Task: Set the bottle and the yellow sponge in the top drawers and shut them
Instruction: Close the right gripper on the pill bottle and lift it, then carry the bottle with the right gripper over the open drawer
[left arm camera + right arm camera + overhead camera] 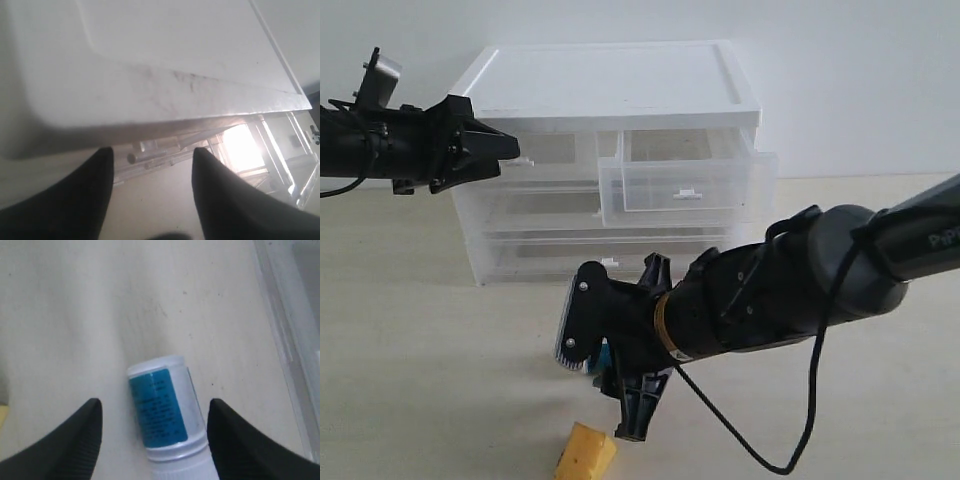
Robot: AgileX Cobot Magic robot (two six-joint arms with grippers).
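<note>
Now the bottle point(165, 420) is seen lying on its side on the desk point(420, 330), in front of the cabinet point(610, 85). The right tool point(154, 405) is held low over it with its two fingers apart, one on each side. The bottle is not yet squeezed, so this looks like the set-up for a grab. The blue label is turned up, but its small print is too blurry to be read. The yellow sponge point(585, 452) is seen a little nearer, at the near edge. The right top drawer point(685, 185) is pulled out, likely so the bottle can be dropped in. The left top drawer point(555, 150) is shut. The left tool point(152, 150) is held apart at that drawer's small white handle point(147, 156), likely to pull it. On the right arm point(880, 250) the letters "PiP" can be read; the rest is cut off.
</note>
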